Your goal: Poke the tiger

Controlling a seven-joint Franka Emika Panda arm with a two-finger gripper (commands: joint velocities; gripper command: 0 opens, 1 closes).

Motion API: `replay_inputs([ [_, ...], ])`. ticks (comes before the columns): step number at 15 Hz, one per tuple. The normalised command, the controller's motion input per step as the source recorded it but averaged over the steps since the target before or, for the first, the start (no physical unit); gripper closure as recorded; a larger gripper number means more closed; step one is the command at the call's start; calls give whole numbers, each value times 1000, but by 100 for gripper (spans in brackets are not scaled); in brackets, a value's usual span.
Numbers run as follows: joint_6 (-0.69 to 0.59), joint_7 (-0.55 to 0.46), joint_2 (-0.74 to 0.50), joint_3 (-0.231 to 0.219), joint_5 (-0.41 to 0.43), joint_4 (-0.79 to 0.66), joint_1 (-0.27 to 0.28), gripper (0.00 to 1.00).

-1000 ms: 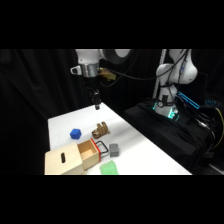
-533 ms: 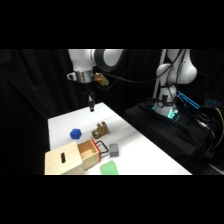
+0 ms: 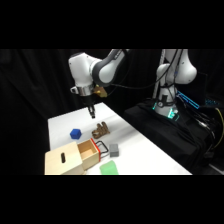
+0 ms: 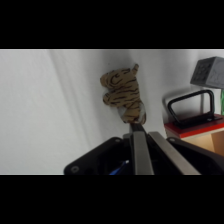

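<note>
There are no words, numbers or signs to read in either view. The wooden box (image 3: 65, 160) has a dark slot on its top, but no writing. The grey cube (image 4: 209, 71) has nothing readable on it.

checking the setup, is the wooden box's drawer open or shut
Open. In the side view the wooden box has its drawer pulled out toward the grey cube, showing its hollow inside.

One tiger (image 3: 100, 131). One blue block (image 3: 75, 133). One grey cube (image 3: 114, 149). One wooden box (image 3: 72, 157). One green flat piece (image 3: 109, 168). One worktop (image 3: 145, 150). One tool (image 3: 92, 113).
</note>
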Motion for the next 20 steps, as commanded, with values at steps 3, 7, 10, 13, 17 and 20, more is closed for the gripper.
replay_inputs([
  [3,227,-174,79,38,143,-126,-26,93],
  [7,247,-193,111,48,159,-123,-41,95],
  [10,241,-224,141,76,187,-72,-71,94],
  [13,252,-227,201,88,175,18,-95,95],
  [17,192,-231,232,93,154,91,-126,95],
  [20,56,-160,73,65,97,40,-78,95],
])
